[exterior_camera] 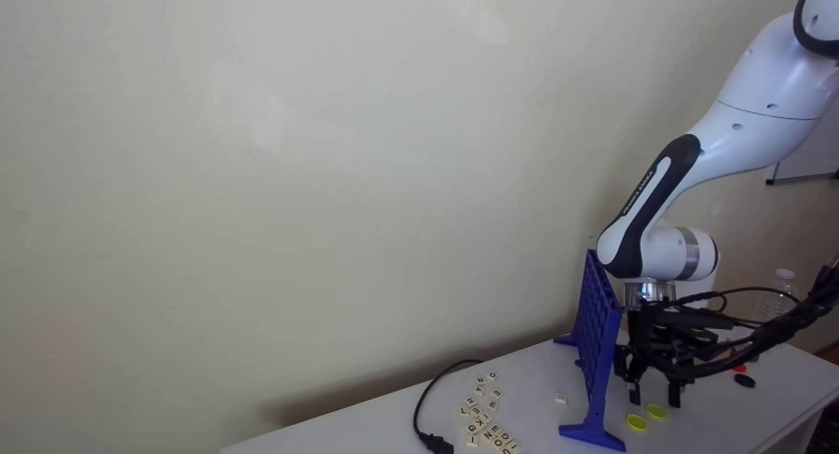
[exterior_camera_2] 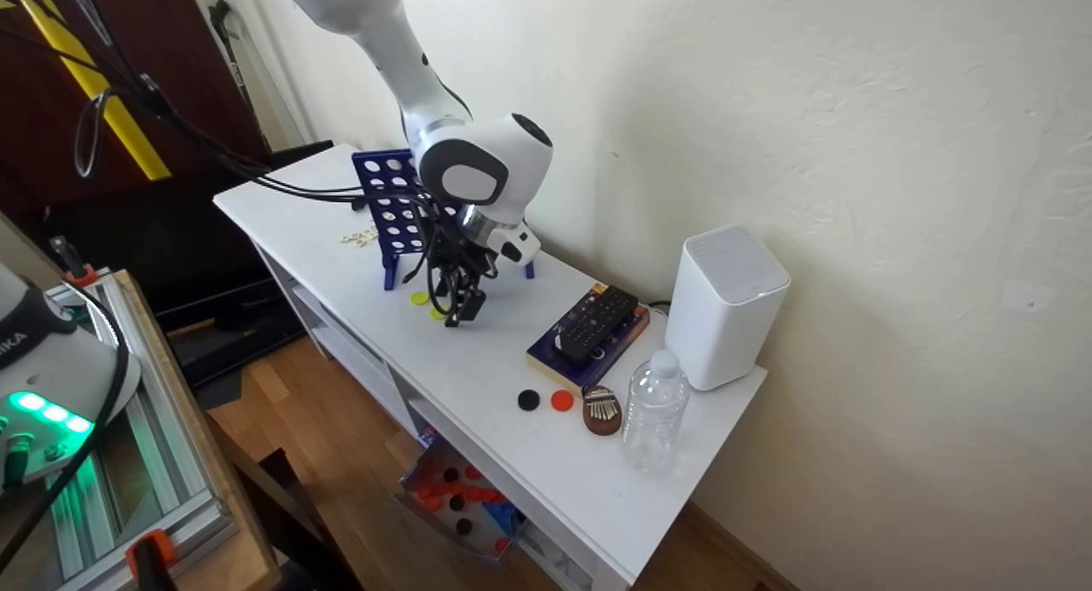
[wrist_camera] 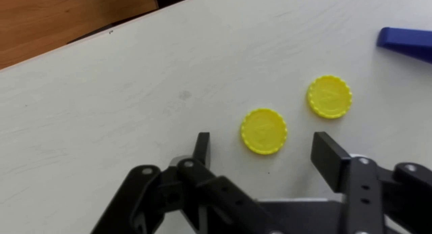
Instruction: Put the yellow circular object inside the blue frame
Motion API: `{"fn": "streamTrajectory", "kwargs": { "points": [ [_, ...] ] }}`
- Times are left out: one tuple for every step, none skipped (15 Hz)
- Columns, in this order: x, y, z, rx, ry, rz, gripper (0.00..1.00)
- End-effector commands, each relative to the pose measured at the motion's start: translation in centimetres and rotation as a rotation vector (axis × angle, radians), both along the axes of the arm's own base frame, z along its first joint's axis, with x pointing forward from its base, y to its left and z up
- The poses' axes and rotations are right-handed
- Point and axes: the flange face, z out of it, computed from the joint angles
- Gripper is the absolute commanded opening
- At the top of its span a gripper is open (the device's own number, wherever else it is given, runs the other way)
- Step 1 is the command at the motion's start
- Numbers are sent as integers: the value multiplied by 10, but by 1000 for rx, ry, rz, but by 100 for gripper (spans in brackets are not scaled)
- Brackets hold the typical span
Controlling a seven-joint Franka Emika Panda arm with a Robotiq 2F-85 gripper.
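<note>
Two yellow discs lie flat on the white table. In the wrist view one disc [wrist_camera: 264,131] shows between my fingertips and the second disc [wrist_camera: 329,97] lies beyond the right finger, towards the blue foot. Both discs also show in an exterior view, at the nearer disc [exterior_camera: 655,411] and the farther one [exterior_camera: 636,422]. My gripper [wrist_camera: 261,134] is open and empty, pointing down; its tips [exterior_camera: 655,400] look a little above the table. The blue frame [exterior_camera: 595,329] stands upright beside the gripper; the arm partly hides it in an exterior view [exterior_camera_2: 383,175]. One foot [wrist_camera: 406,43] shows in the wrist view.
Letter tiles [exterior_camera: 485,418] and a black cable [exterior_camera: 419,401] lie beyond the frame. A remote [exterior_camera_2: 597,322] on a book [exterior_camera_2: 546,352], a black disc [exterior_camera_2: 528,400], a red disc [exterior_camera_2: 561,401], a thumb piano [exterior_camera_2: 602,412], a bottle [exterior_camera_2: 655,412] and a white box [exterior_camera_2: 725,318] share the table.
</note>
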Motion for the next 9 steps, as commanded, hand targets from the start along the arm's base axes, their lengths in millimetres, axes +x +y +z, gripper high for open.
{"fn": "streamTrajectory", "kwargs": {
  "points": [
    [3, 1, -8, -27, 27, 16, 46],
    [3, 1, -8, -29, 30, 20, 39],
    [3, 1, -8, -31, 34, 25, 31],
    [3, 2, -8, -30, 35, 25, 41],
    [5, 5, -8, -27, 37, 27, 67],
    [5, 6, -8, -26, 40, 31, 67],
    [5, 8, -9, -25, 44, 34, 69],
    [4, 10, -10, -27, 49, 40, 76],
    [4, 12, -11, -28, 55, 44, 82]
  ]
}}
